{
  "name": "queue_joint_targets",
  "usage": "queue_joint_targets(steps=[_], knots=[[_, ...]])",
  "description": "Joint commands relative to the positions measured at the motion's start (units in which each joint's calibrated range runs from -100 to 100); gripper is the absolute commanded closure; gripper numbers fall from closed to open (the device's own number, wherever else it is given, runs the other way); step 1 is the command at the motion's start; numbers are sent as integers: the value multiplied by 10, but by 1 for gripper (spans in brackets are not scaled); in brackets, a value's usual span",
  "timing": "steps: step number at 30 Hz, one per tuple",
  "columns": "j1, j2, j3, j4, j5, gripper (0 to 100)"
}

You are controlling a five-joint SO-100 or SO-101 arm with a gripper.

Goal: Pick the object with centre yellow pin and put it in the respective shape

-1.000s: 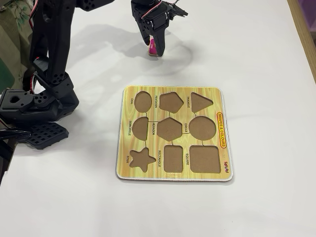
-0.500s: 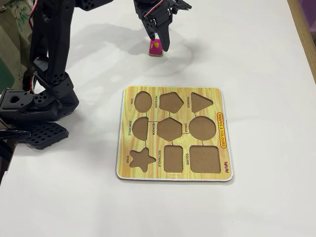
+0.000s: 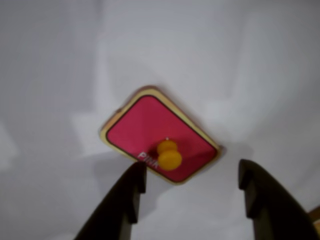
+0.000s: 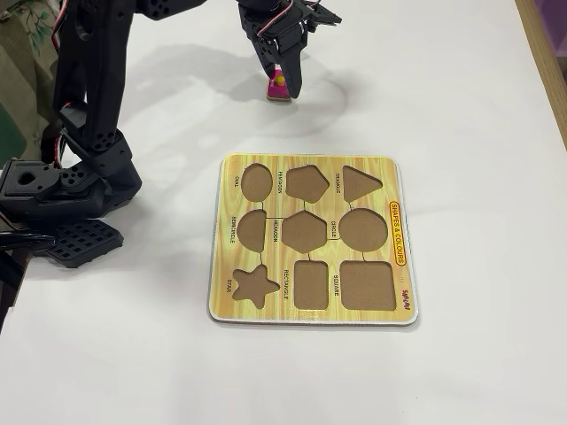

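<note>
A pink rectangular puzzle piece (image 3: 155, 132) with a wooden rim and a yellow centre pin (image 3: 169, 154) lies flat on the white table. In the wrist view my gripper (image 3: 192, 180) is open, its two dark fingers (image 3: 131, 187) hanging just short of the piece, the pin a little left of the gap's middle. In the fixed view the piece (image 4: 278, 87) shows at the top, partly hidden behind the gripper (image 4: 282, 81). The wooden shape board (image 4: 310, 239) with empty cut-outs lies nearer the camera.
The arm's black base (image 4: 66, 190) stands at the left of the fixed view. A wooden edge (image 4: 542, 53) runs down the table's right side. The board's cut-outs include a rectangle (image 4: 312, 283) and a square (image 4: 367, 284).
</note>
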Motion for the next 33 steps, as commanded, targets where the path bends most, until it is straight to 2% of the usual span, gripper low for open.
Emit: queue_joint_targets(steps=[1,8,33], knots=[[14,-7,-4,-6,-1,78],[15,-7,-2,-57,5,78],[15,-7,22,-46,5,78]])
